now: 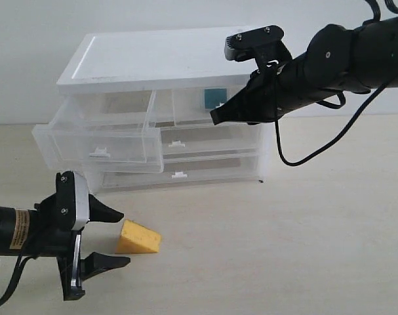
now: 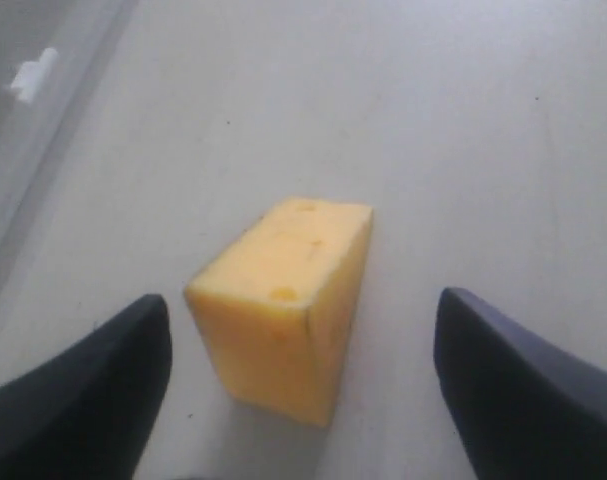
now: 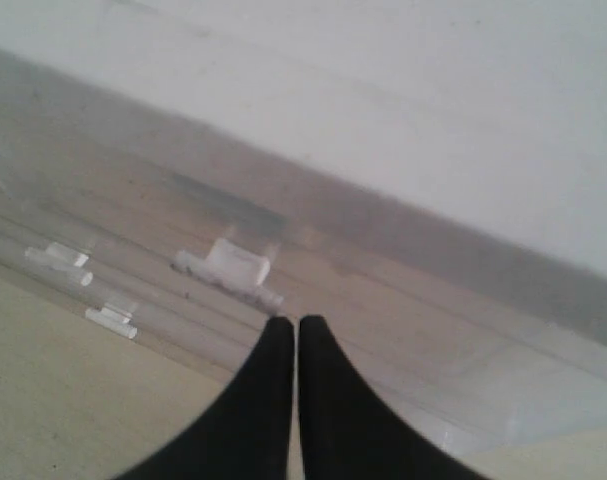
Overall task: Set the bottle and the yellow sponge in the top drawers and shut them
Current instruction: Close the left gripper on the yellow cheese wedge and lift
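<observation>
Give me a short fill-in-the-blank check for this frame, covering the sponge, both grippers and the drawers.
1. The yellow sponge lies on the ____.
2. The left gripper is ____, pointing at the sponge.
3. The right gripper is ____.
4. Of the top drawers, the one pulled out is on the exterior view's ____ side.

Missing words: table; open; shut; left.

Left arm (image 1: 8, 231) low and level, jaws spread wide, right arm (image 1: 343, 59) raised, jaws pressed together
</observation>
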Controlling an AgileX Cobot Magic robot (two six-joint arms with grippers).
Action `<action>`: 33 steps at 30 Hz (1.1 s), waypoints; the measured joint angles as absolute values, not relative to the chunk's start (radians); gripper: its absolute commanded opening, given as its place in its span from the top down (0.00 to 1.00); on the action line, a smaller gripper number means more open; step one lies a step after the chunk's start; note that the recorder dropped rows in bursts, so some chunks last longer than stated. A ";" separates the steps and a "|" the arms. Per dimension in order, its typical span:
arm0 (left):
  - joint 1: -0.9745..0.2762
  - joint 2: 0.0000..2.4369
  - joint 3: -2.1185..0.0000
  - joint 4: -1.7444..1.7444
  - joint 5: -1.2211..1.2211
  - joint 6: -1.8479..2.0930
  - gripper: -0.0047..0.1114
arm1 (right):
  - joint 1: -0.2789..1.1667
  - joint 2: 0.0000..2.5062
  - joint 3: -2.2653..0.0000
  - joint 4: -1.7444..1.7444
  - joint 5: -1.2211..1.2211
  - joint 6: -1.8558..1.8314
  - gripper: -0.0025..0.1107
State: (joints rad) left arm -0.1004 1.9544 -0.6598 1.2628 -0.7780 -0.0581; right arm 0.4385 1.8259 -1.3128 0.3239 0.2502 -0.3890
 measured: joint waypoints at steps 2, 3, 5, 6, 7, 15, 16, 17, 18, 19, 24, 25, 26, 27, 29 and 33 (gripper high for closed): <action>-0.100 1.970 -0.661 1.248 -0.835 -0.021 0.38 | 0.438 1.826 -1.313 0.324 0.250 -0.391 0.98; -0.104 1.972 -0.661 1.236 -0.841 -0.013 0.38 | 0.438 1.826 -1.313 0.324 0.250 -0.391 0.98; -0.117 1.980 -0.678 1.204 -0.836 -0.006 0.38 | 0.438 1.826 -1.313 0.324 0.254 -0.391 0.98; -0.131 2.001 -0.695 1.198 -0.826 -0.006 0.38 | 0.438 1.826 -1.313 0.324 0.256 -0.391 0.98; -0.138 2.014 -0.704 1.198 -0.824 -0.006 0.39 | 0.438 1.826 -1.313 0.324 0.257 -0.391 0.98; -0.153 2.029 -0.722 1.188 -0.787 -0.030 0.92 | 0.438 1.826 -1.313 0.324 0.261 -0.393 0.98; -0.153 2.024 -0.722 1.195 -0.781 -0.043 0.92 | 0.438 1.826 -1.313 0.324 0.261 -0.393 0.98; -0.153 2.015 -0.722 1.205 -0.770 -0.060 0.92 | 0.438 1.826 -1.313 0.324 0.261 -0.393 0.98; -0.153 2.005 -0.722 1.222 -0.757 -0.076 0.92 | 0.438 1.826 -1.313 0.324 0.261 -0.393 0.98; -0.153 1.991 -0.722 1.247 -0.749 -0.096 0.93 | 0.438 1.826 -1.313 0.324 0.261 -0.393 0.98; -0.158 1.911 -0.722 1.481 -0.739 -0.262 0.93 | 0.438 1.826 -1.313 0.324 0.261 -0.393 0.98; -0.163 1.893 -0.722 1.538 -0.734 -0.313 0.93 | 0.438 1.826 -1.313 0.324 0.261 -0.393 0.98; -0.169 1.875 -0.720 1.579 -0.732 -0.350 0.93 | 0.438 1.826 -1.313 0.324 0.261 -0.393 0.98; -0.181 1.860 -0.718 1.628 -0.723 -0.383 0.93 | 0.438 1.826 -1.313 0.324 0.259 -0.393 0.98; -0.217 1.819 -0.703 1.695 -0.702 -0.445 0.93 | 0.438 1.826 -1.313 0.324 0.259 -0.393 0.98; -0.314 1.712 -0.676 1.740 -0.691 -0.507 0.93 | 0.438 1.826 -1.313 0.324 0.259 -0.393 0.98</action>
State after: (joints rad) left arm -0.3138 1.7117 -0.6759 1.7397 -0.6912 -0.5070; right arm 0.4385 1.8259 -1.3128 0.3239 0.2591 -0.3928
